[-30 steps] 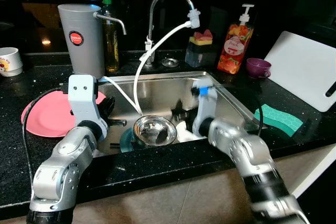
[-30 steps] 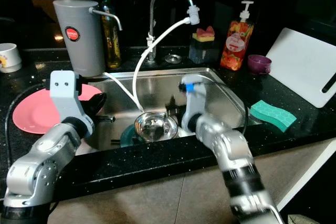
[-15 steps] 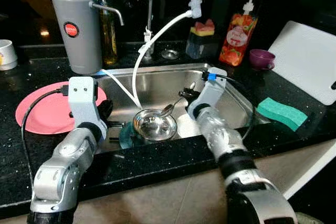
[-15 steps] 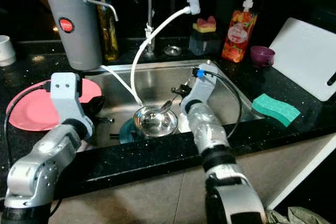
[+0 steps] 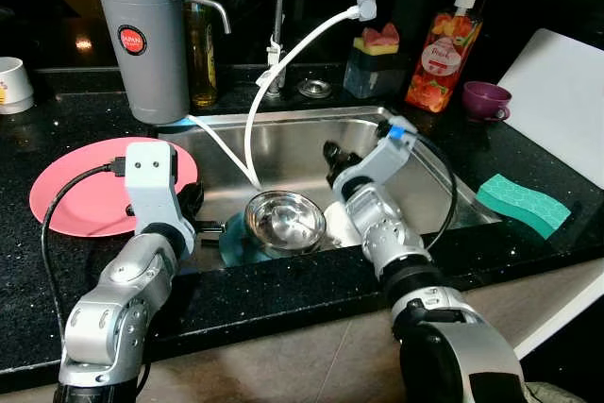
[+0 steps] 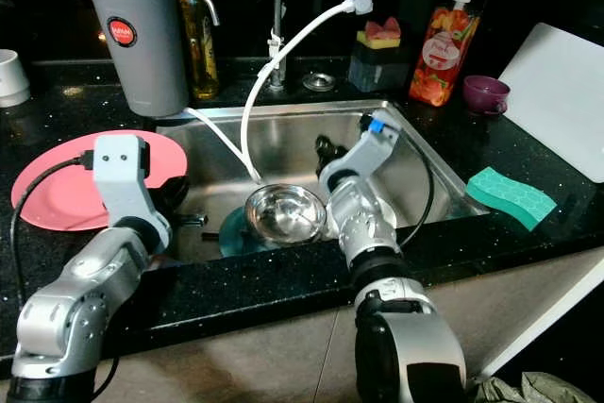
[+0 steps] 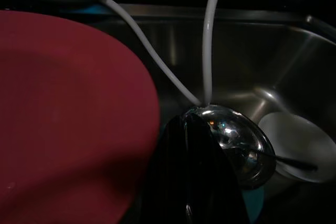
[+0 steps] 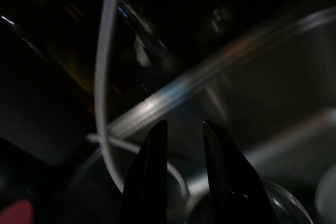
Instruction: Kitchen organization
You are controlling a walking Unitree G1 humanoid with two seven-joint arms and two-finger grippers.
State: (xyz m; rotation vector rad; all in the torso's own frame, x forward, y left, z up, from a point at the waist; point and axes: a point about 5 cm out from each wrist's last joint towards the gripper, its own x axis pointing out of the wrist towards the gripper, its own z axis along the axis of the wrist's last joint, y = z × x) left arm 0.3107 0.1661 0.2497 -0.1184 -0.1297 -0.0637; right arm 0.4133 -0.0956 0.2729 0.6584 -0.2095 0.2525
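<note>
1. Left eye view: my right pincer (image 5: pixel 332 154) hangs over the middle of the sink (image 5: pixel 283 143), beyond and just right of the steel bowl (image 5: pixel 285 221).
2. What changed: half a second ago this pincer held a spoon above the bowl. Now its fingers (image 8: pixel 152 171) stand slightly apart with nothing between them, so it has released.
3. The spoon (image 7: pixel 278 157) now lies low in the sink, one end in the bowl and its handle reaching over the white dish (image 7: pixel 294 140) beside it.
4. The steel bowl sits on a teal plate (image 5: pixel 231 247) in the near part of the sink, with the white hose (image 5: pixel 283 68) ending just behind it.
5. My left pincer (image 7: pixel 184 124) looks clenched and empty, at the sink's left edge beside the pink plate (image 5: pixel 75 195) on the surface (image 5: pixel 57 271).
6. My reading: the spoon went into the steel bowl, so it is placed. The right pincer is free for a fresh pick.
</note>
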